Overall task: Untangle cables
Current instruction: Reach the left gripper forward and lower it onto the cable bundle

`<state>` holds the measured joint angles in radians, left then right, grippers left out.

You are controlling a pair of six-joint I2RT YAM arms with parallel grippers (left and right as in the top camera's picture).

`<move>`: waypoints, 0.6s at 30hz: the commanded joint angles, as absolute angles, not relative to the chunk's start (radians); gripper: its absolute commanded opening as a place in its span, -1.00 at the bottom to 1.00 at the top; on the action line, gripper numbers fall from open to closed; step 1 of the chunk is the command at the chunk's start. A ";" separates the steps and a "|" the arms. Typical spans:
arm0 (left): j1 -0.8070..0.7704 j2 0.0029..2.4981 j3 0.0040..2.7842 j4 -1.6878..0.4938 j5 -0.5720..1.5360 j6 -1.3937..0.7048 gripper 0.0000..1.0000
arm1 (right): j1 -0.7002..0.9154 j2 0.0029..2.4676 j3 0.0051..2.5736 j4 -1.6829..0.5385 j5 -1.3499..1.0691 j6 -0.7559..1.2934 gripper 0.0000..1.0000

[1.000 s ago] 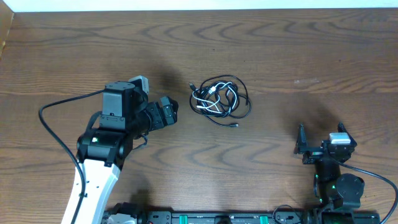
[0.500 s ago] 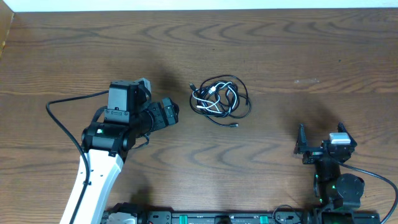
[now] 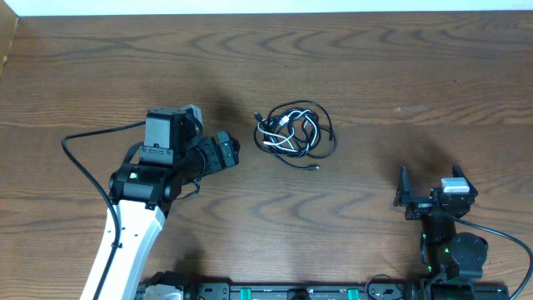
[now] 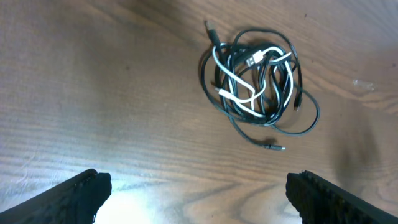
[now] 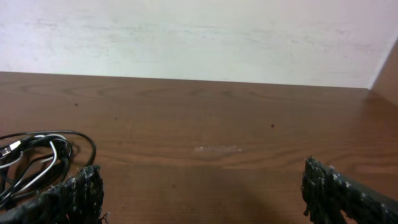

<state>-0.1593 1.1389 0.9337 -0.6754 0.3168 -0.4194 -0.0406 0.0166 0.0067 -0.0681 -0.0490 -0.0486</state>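
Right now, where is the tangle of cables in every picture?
Overhead: the cables lie near the middle, a little toward the top.
Left wrist: the cables sit at the top, right of middle.
Right wrist: the cables are in the bottom-left corner, cut off by the edge.
Shared landmark: a pale scuff to the right of the cables.

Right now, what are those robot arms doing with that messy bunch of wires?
Nothing is being held yet. The cables lie in one tangled bunch, black ones and a white one, on the table. The left hand is open and hovers beside them, pointing at them without touching. The right hand is open too, parked farther off.
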 commanded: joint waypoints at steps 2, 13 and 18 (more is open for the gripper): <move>-0.163 1.143 0.966 -0.656 0.329 -0.421 0.96 | -0.036 0.007 0.005 -0.072 -0.052 -0.061 0.99; -0.226 1.174 1.061 -0.660 0.315 -0.421 0.96 | -0.036 0.007 0.005 -0.072 -0.051 -0.061 0.99; -0.320 1.282 1.176 -0.731 0.162 -0.421 0.96 | -0.036 0.007 0.005 -0.072 -0.052 -0.061 0.99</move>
<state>-0.2768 1.2175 1.0958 -0.7063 0.2668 -0.4206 -0.0406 0.0166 0.0067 -0.0677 -0.0490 -0.0486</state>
